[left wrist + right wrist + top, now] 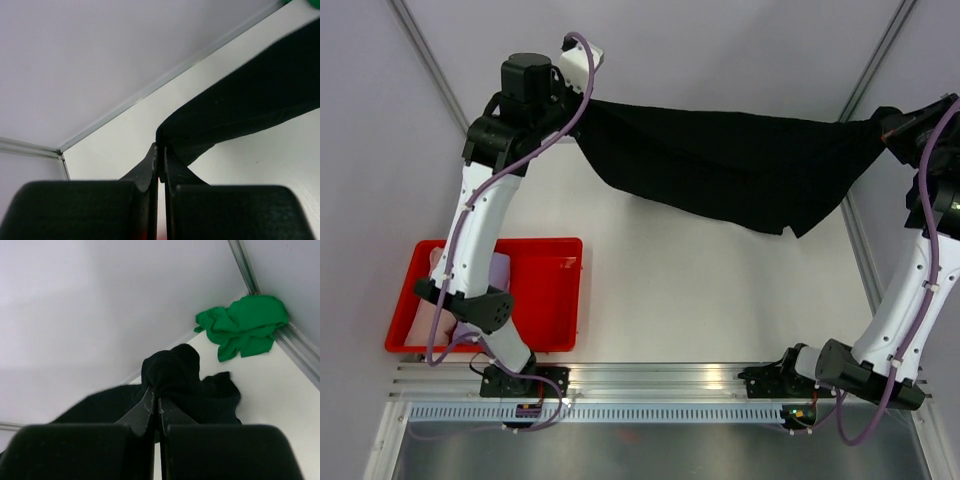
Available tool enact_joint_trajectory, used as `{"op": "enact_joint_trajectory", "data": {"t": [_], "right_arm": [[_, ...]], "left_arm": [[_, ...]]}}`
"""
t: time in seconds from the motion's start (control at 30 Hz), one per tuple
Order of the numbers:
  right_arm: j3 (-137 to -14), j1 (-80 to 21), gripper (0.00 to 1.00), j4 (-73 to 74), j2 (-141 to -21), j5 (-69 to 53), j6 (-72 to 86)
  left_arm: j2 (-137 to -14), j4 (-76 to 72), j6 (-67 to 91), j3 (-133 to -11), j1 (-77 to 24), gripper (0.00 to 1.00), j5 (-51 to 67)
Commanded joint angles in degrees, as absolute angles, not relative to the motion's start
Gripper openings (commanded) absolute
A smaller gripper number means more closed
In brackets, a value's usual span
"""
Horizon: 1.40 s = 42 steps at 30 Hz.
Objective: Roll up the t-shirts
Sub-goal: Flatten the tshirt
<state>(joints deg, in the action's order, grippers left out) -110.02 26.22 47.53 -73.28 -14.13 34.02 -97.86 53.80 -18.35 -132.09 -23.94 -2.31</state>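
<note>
The large black t-shirt (720,165) hangs stretched above the table between both arms, sagging in the middle. My left gripper (576,108) is shut on its left end; in the left wrist view the closed fingertips (159,152) pinch the black cloth (250,100). At the far right, my right gripper (892,125) is shut on the other end, with a bunch of black cloth (172,367) at its tips (156,399). A crumpled bright green t-shirt (245,330) lies in the table's far corner. Pale pink (425,310) and lavender (500,270) t-shirts lie in the red tray.
The red plastic tray (545,290) sits at the near left, partly under the left arm. Grey walls with metal rails (430,60) enclose the white table (700,290) on the left, back and right. An aluminium rail (660,380) runs along the near edge.
</note>
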Motion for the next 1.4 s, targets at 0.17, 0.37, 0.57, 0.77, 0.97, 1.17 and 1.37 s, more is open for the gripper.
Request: {"op": "enact_joint_trajectory", "data": {"t": [0.17,0.37,0.57,0.77,0.97,1.17,1.37], "right_arm": [[-112.3,23.1,0.0,26.6,-89.4,-16.6,46.6],[-156.7,16.8,0.0,26.7,-121.3,-19.2,55.9],[-146.4,18.5,0.0,9.7,-116.5,-18.4,58.9],[-128.8,22.1,0.0,14.7,-104.7,-20.3,51.2],[-100.3,22.1,0.0,18.6,-94.4,-22.2,46.0],[-74.6,22.1,0.0,20.9,-83.3,-19.2,42.6],[-59.4,22.1,0.0,25.7,-77.9,-15.1,38.2]], "left_arm": [[-112.4,49.5,-15.3,-144.4,-23.4,0.02,-8.8],[-115.5,35.9,-19.0,-150.4,-23.2,0.02,-19.8],[-115.7,23.8,-28.2,-157.0,-21.8,0.02,-25.9],[-113.0,29.7,-27.0,-146.3,-21.9,0.02,-17.1],[-107.9,32.0,-23.2,-125.1,-21.8,0.02,-10.0],[-100.7,34.9,-23.4,-108.5,-22.6,0.02,-3.5],[-94.7,34.4,-26.2,-85.3,-22.3,0.02,-4.7]]}}
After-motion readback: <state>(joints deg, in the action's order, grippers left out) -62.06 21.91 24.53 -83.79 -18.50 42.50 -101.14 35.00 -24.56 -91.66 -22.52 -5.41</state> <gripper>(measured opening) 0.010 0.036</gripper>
